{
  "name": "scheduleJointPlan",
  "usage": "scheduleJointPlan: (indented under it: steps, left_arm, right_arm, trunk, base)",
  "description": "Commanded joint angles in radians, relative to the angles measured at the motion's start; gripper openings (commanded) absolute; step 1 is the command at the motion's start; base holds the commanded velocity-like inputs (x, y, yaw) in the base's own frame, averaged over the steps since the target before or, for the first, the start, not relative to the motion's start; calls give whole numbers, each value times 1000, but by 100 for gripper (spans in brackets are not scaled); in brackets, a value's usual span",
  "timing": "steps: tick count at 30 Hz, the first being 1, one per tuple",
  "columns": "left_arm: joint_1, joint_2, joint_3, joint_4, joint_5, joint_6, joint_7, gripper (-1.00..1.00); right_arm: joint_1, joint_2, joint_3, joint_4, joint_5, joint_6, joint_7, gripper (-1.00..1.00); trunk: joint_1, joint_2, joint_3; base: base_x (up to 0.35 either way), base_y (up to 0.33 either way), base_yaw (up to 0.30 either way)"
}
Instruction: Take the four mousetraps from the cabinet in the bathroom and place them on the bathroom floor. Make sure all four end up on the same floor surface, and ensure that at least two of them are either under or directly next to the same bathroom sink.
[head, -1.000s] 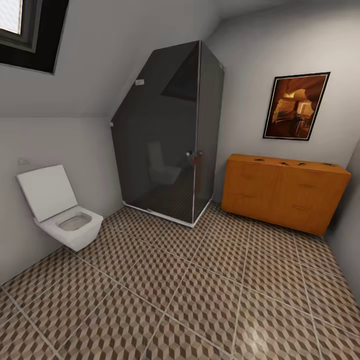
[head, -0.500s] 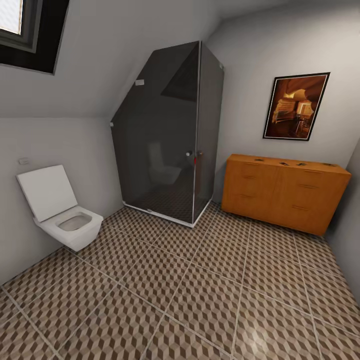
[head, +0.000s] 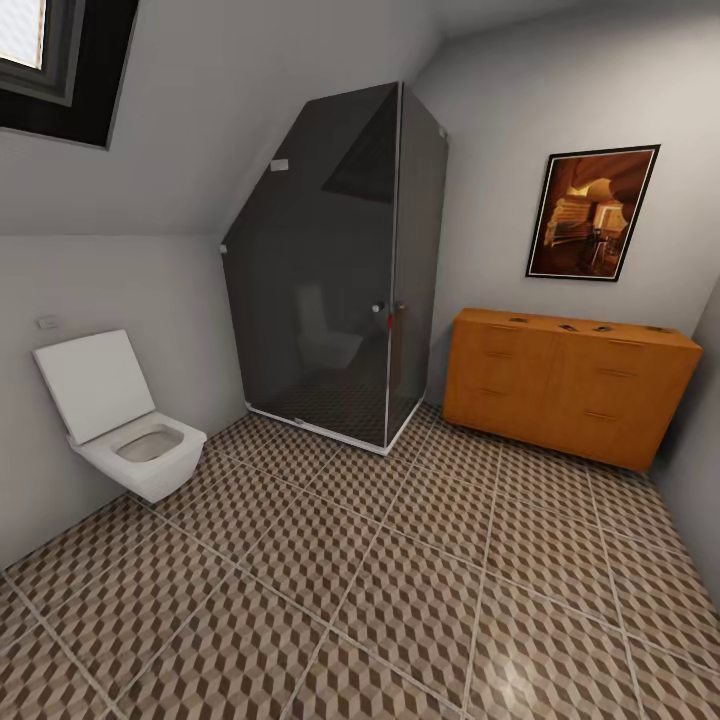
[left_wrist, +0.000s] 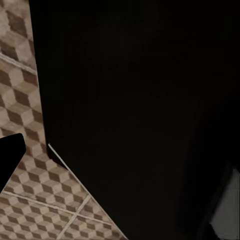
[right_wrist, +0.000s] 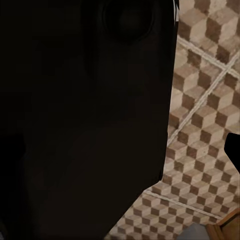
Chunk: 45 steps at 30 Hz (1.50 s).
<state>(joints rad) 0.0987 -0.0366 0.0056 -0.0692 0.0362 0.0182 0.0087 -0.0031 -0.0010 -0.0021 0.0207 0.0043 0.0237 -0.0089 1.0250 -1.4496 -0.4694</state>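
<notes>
Across the bathroom floor (head: 400, 600), from the head, the cabinet (head: 570, 395) stands against the far wall right of the dark shower, mousetraps (head: 568, 326) on its top. Both wrist views give mostly black robot body over cube tiles; neither claw's state can be told

Evenly lit render; soft glare on floor tiles (head: 520, 670); wrist views mostly black, slightly blurred.

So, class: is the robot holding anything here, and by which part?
It cannot be told: the wrist views are mostly dark. Four mousetraps lie on the cabinet.
</notes>
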Motion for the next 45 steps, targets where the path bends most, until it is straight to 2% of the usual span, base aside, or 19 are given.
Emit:
scheduleJointPlan:
  steps: [1,7,11,20,25,26,35,45]
  left_arm:
    - [1,-2,0,-8,10,8,3,100]
    - [1,-8,1,-42,43,41,37,100]
    - [1,-4,1,-64,65,64,59,100]
    - [1,-22,-15,-115,116,114,107,100]
    - [1,-25,-41,-143,144,142,110,100]
    - [1,-27,-69,-653,374,186,110,100]
    - [1,-27,-79,-642,382,167,107,100]
    - [1,-22,-77,-638,387,162,105,100]
  right_arm:
    - [-1,0,-1,-4,3,8,-1,100]
    - [-8,-11,-1,-38,9,42,-15,100]
    - [-24,-33,-4,-60,-3,64,-18,100]
    - [-36,-84,4,-111,-51,115,8,100]
    - [-37,-86,10,-139,-34,109,21,100]
    - [-38,-83,20,-292,0,-61,27,100]
    - [-38,-82,20,-262,15,-106,27,100]
    - [-38,-86,11,-260,9,-111,28,100]
  trunk:
    - [0,0,-1]
    - [0,0,-1]
    - [0,0,-1]
    - [0,0,-1]
    - [0,0,-1]
    - [0,0,-1]
    - [0,0,-2]
    - [-38,70,30]
  base:
    - [0,0,0]
    - [0,0,0]
    - [0,0,0]
    - [0,0,-15]
    - [0,0,-29]
    - [0,0,-6]
    - [0,0,-2]
    - [0,0,-233]
